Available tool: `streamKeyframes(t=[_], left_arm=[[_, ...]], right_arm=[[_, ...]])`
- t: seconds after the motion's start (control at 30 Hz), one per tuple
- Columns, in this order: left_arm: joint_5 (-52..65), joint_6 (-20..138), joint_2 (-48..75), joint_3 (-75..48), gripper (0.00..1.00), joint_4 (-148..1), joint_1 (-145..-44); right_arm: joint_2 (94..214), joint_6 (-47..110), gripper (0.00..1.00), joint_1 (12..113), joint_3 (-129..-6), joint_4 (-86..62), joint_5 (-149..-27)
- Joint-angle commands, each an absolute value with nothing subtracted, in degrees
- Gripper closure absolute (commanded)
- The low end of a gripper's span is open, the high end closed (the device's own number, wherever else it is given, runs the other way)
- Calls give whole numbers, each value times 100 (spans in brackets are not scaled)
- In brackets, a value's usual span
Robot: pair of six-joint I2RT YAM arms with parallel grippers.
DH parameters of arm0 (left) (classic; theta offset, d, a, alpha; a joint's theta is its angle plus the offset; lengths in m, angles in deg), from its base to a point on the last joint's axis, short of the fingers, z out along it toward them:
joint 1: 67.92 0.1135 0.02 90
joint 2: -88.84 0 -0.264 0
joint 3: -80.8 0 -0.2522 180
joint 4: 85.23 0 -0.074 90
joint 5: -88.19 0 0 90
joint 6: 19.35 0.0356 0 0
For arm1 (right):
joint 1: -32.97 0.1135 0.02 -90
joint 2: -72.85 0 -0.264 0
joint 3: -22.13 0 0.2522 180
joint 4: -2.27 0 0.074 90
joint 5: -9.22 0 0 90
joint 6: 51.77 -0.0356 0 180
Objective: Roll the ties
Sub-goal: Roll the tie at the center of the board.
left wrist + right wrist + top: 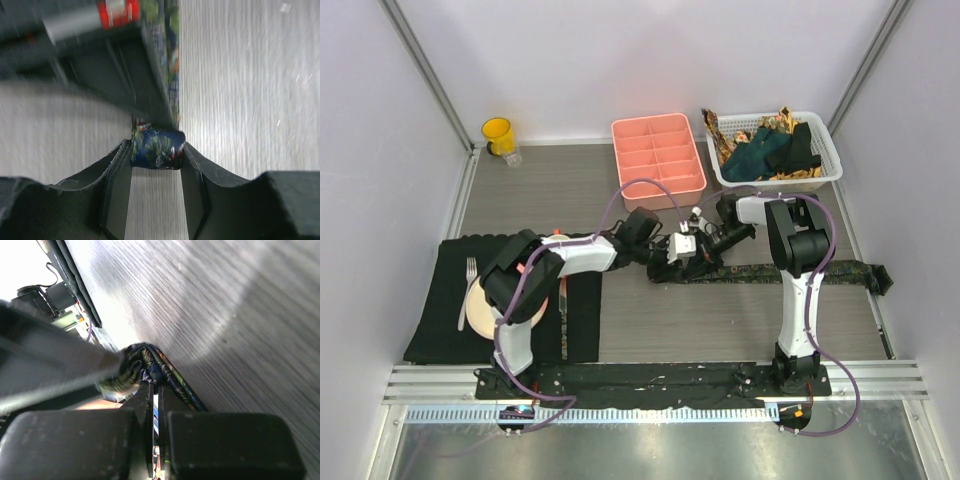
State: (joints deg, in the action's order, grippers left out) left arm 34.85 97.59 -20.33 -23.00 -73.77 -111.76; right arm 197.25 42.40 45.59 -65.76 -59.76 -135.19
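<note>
on the grey table [720,330], the left claw [156,150] squeezes the rolled end of the dark tie [850,272]; the right claw [156,410], nearly shut, pinches it flat. roll slowly, keep it tight.

1. The left hand [156,162] pinches a small roll of the dark patterned tie [156,146], with a finger touching each side.
2. Beyond the roll, its flat strip lies along the bench [245,75].
3. The blurred right hand [150,102] sits just behind the roll.
</note>
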Motion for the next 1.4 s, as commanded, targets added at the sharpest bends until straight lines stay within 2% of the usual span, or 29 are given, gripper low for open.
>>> streamKeyframes(t=[0.0, 0.3, 0.53, 0.8, 1.07, 1.37], left_arm=[[3712, 9570, -2155, -1759, 55, -7463, -11380], [3379, 9754, -2771, -1495, 59, -6638, -11459], [2957, 10036, -2973, -1627, 57, -6118, -11459], [2649, 10027, -3324, -1346, 65, -5908, -11459], [2438, 10194, -3272, -1381, 80, -5214, -11424], [2332, 10124, -3280, -1337, 85, -5072, -11407]], right_arm=[[20310, 4060, 99, 4606, -6484, -5728, -12288], [20302, 4104, 99, 4597, -6476, -5754, -12376], [20275, 4157, 99, 4606, -6449, -5737, -12499], [20126, 4140, 99, 4589, -6484, -5754, -12701], [19450, 3964, 81, 4422, -6642, -6009, -13228], [18966, 4174, 75, 4272, -6766, -6554, -13658]])
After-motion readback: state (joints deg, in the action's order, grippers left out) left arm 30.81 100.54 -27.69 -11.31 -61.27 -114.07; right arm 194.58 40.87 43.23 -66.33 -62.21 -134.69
